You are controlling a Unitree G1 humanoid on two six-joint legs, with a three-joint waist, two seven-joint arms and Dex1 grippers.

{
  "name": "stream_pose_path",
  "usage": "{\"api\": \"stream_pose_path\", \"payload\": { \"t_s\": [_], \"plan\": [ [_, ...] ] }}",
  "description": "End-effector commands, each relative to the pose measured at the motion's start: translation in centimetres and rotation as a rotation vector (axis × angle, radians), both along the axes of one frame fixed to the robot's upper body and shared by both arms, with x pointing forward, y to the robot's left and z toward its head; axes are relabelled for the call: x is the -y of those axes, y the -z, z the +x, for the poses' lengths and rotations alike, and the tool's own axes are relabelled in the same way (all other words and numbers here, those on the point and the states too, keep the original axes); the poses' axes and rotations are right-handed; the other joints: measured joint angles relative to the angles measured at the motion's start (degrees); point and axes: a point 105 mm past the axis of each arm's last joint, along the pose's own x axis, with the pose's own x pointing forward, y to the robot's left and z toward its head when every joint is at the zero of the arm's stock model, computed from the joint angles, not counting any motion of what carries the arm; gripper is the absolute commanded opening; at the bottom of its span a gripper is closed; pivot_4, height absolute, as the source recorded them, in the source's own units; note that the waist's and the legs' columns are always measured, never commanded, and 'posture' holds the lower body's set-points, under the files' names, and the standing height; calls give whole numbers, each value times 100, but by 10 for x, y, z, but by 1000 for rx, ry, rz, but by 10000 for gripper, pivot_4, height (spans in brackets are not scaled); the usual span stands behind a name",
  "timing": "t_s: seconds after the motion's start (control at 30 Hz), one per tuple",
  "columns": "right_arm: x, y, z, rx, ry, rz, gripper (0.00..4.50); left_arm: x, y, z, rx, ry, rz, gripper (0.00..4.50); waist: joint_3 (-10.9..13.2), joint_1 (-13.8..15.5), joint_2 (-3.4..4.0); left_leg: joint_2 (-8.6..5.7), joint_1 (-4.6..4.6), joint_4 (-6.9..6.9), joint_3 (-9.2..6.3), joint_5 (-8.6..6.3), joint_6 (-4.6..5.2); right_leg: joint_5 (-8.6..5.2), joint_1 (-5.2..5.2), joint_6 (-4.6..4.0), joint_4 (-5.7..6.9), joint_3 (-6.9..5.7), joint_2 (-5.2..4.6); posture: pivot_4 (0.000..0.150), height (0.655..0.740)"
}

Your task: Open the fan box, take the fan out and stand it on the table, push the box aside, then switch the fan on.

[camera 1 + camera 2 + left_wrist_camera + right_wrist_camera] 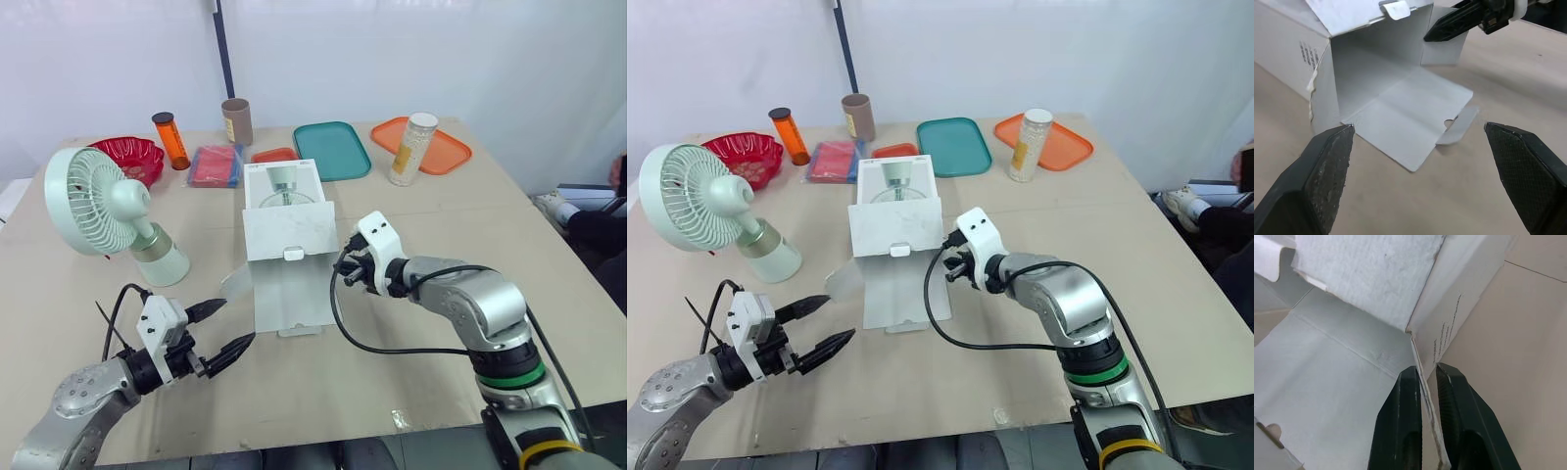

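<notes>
Left gripper (240,319) is hovering spread wide, just short of the box's flattened front flap. Right gripper (1427,368) is pinching the thin card edge of the box (289,230) side wall.

Risk: card tearing or slipping from that pinch during the push, or the box sliding into the fan (93,206), which is standing on the surface (294,392) beyond and left of the left gripper.

Box interior is looking empty. Far beyond both grippers, the red bowl (127,157) and teal tray (331,149) are appearing empty.
</notes>
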Motion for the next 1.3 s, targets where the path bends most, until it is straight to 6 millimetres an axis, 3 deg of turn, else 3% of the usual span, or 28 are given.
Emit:
{"api": "stream_pose_path", "payload": {
  "t_s": [0.03,0.1,0.33,0.63,0.77,0.8,0.93,1.17,1.3],
  "plan": [
    [-16,-13,11,65,8,47,5630,-3,-10,0,45,-4,13,45000,0,-2,0,0,0,0,0,0,0,0,0,0,0,0,0,1500,7384],
    [-18,-11,15,69,16,41,5630,-3,-10,1,48,-9,15,45000,0,-6,0,0,1,0,0,0,0,1,0,-1,0,0,0,1500,7384],
    [-17,-11,24,90,50,36,26936,-3,-9,3,53,-18,22,45000,0,-8,0,0,0,0,-1,0,0,1,0,-1,0,0,0,1500,7384],
    [-26,-20,29,98,53,103,26936,-4,-6,5,48,-27,35,45000,0,-71,1,0,0,-1,-1,0,0,1,-1,-1,1,0,0,1500,7384],
    [-27,-22,29,102,52,101,17739,-5,-5,5,45,-31,40,45000,0,-106,1,0,0,-1,-1,0,0,1,-2,-1,3,0,0,1500,7384],
    [-27,-21,29,100,55,96,12433,-5,-5,5,46,-31,40,45000,0,-107,1,0,0,-1,-3,0,0,1,-1,-1,3,0,0,1500,7384],
    [-24,-15,31,88,68,73,1994,-4,-5,6,48,-33,39,45000,0,-108,2,0,0,-2,-3,0,0,1,-2,-1,3,0,0,1500,7384],
    [-15,-11,35,83,113,45,856,-3,-6,7,52,-31,39,45000,0,-108,2,0,0,-2,-3,0,0,1,-1,-2,4,0,1,1500,7384],
    [4,-19,38,101,177,40,856,-2,-5,8,48,-20,39,45000,0,-108,2,0,1,-2,-3,0,-1,1,-1,-1,4,0,1,1500,7384]
  ]
}}
